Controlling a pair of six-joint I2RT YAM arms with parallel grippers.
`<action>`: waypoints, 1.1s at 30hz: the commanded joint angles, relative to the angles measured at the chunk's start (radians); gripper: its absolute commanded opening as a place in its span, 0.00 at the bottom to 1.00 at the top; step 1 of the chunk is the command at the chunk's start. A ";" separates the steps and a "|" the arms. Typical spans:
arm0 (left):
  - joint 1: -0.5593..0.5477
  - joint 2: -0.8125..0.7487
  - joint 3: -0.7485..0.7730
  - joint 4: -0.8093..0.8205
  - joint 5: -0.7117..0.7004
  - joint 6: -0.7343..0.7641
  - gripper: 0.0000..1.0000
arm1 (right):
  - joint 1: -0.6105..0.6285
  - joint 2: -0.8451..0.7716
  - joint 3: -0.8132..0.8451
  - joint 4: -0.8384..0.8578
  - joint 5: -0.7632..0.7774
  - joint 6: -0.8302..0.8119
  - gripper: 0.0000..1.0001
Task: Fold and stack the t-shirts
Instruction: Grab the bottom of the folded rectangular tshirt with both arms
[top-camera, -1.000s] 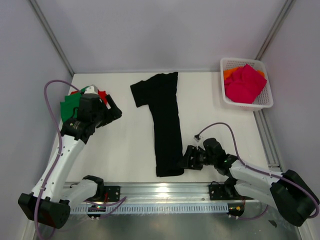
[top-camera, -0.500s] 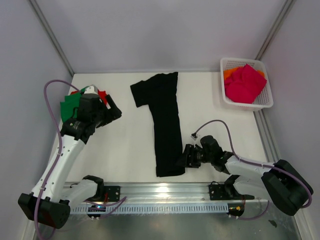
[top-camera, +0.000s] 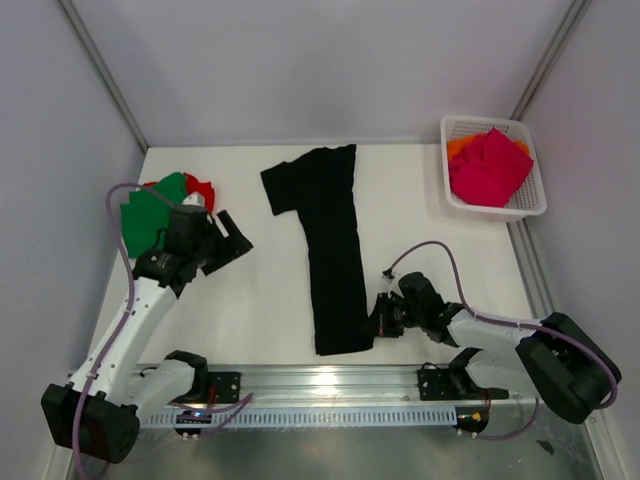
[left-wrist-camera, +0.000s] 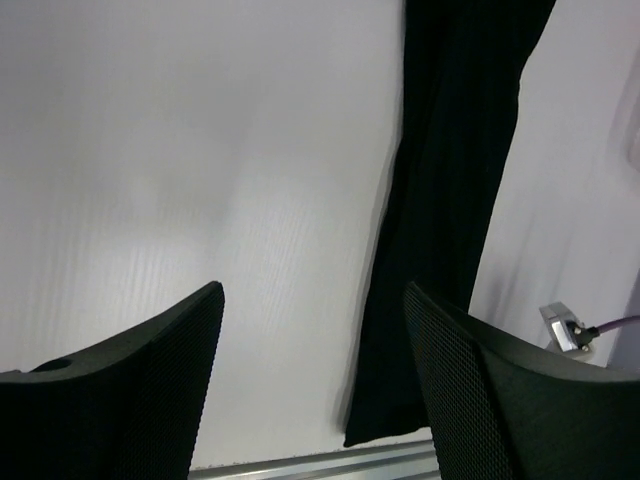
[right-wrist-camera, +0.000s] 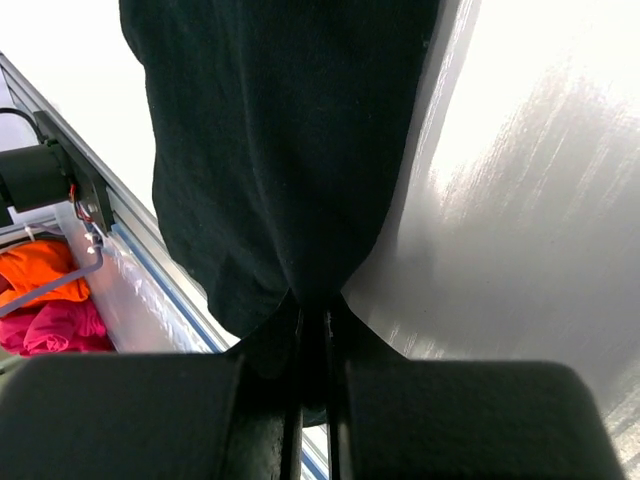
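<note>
A large black t-shirt (top-camera: 330, 235) lies folded into a long strip down the middle of the table, one sleeve sticking out at the far left. My right gripper (top-camera: 377, 322) is shut on the black t-shirt (right-wrist-camera: 290, 160) at its near right edge, cloth pinched between the jaws. My left gripper (top-camera: 235, 235) hangs open over bare table left of the strip, nothing between its fingers (left-wrist-camera: 130, 390); the black t-shirt (left-wrist-camera: 450, 200) shows to its right. Green and red t-shirts (top-camera: 150, 205) lie at the table's left edge. Magenta-pink (top-camera: 490, 165) and orange t-shirts (top-camera: 462, 146) sit in the basket.
A white lattice basket (top-camera: 530, 205) stands at the far right corner. A metal rail (top-camera: 330, 385) runs along the near edge of the table, close to the black shirt's hem. Grey walls enclose the table on three sides.
My right gripper stayed at the black shirt's near right edge and shut on it. My left arm drew back toward the near side, uncovering the green and red shirts.
</note>
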 joint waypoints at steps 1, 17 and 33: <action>-0.012 -0.063 -0.179 0.059 0.199 -0.172 0.75 | 0.002 0.036 0.018 0.003 -0.001 -0.033 0.03; -0.090 -0.290 -0.635 0.314 0.280 -0.479 0.77 | 0.002 0.240 0.110 0.171 -0.075 0.053 0.03; -0.349 0.278 -0.511 0.649 0.472 -0.295 0.75 | 0.002 0.244 0.134 0.171 -0.070 0.060 0.03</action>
